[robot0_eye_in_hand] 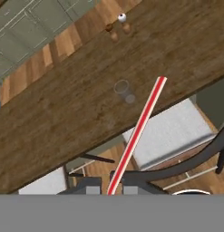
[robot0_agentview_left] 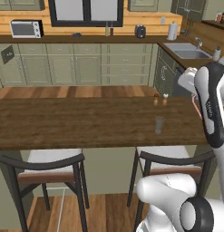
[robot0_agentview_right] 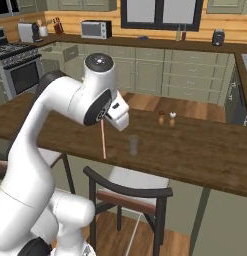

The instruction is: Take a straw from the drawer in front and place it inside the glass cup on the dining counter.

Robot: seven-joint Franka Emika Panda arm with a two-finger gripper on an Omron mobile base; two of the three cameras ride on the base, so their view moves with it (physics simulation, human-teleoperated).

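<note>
The end effector (robot0_eye_in_hand: 109, 190) is clamped on the straw (robot0_eye_in_hand: 138, 131), which hangs down from it over the near edge of the counter (robot0_agentview_left: 63, 122). In the hand view the straw runs from the fingertips at 6 o'clock up toward 1 o'clock, and its free end sits just at 3 o'clock of the cup (robot0_eye_in_hand: 122, 89), not over the mouth. In the right base view the straw (robot0_agentview_right: 103, 140) hangs at 9 o'clock of the cup (robot0_agentview_right: 133, 145), apart from it.

The main risk, as I judge it, is a miss. The cup is narrow and the straw long, so a small aiming error at the tip can put it beside the rim. A tip that strikes the rim may tip the light cup or twist the thin straw in the pinch. Letting go too high can make it bounce out. The two shakers (robot0_agentview_left: 160, 99) stand beyond the cup, well clear.
</note>
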